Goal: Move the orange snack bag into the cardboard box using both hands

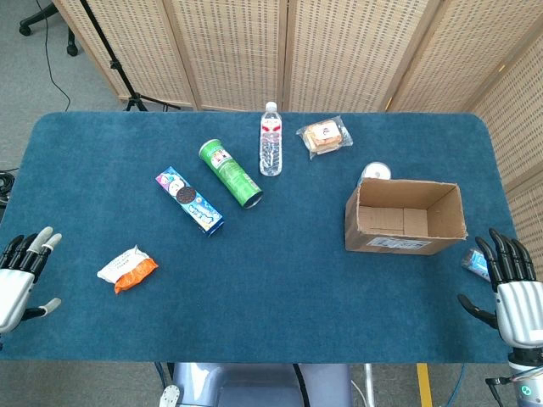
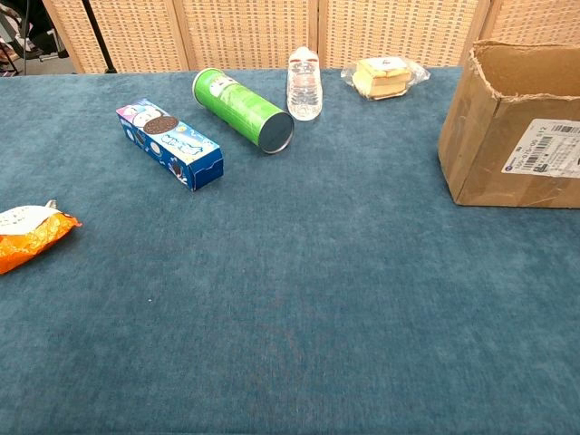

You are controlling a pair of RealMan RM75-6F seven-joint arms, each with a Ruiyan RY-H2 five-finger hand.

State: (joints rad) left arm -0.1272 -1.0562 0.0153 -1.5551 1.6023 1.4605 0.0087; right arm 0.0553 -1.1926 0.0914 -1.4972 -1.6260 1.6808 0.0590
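The orange and white snack bag [image 1: 127,270] lies flat on the blue table near its front left; the chest view shows this snack bag [image 2: 32,235] at the left edge. The open cardboard box [image 1: 405,218] stands upright at the right, and the chest view catches the box [image 2: 518,127] at the far right. My left hand [image 1: 23,273] hovers at the table's left edge, fingers spread, holding nothing, a short way left of the bag. My right hand [image 1: 511,288] is at the front right corner, fingers spread and empty, just right of the box.
A blue cookie box [image 1: 190,199], a green chip can [image 1: 230,173] and a water bottle [image 1: 270,140] lie across the table's middle. A wrapped sandwich [image 1: 325,136] sits at the back. A small blue packet [image 1: 474,263] lies beside my right hand. A white round object [image 1: 376,172] sits behind the box.
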